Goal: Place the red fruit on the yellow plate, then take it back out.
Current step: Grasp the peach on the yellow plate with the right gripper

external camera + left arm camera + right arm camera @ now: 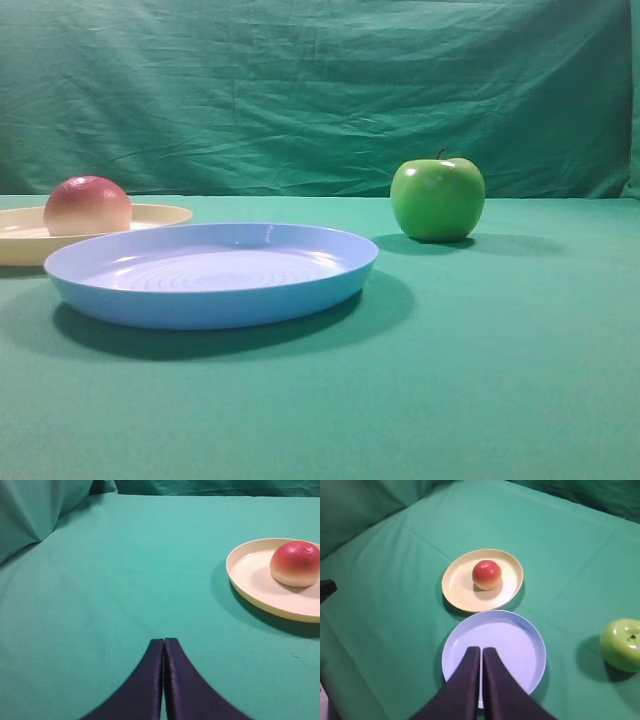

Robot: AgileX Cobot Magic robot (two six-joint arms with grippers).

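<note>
The red fruit [87,206] [295,563] [487,574] rests on the yellow plate [160,215] [250,572] [457,582] at the left of the table. My left gripper [164,640] is shut and holds nothing; it hangs over bare green cloth, well left of the plate. High above the light blue plate, my right gripper [481,649] is shut and holds nothing too. Neither gripper appears in the exterior high view.
A light blue plate [210,300] [530,640] lies in front of the yellow one, with nothing on it. A glossy green apple [437,198] [621,644] stands to the right. Green cloth covers the table and hangs as a backdrop [320,90].
</note>
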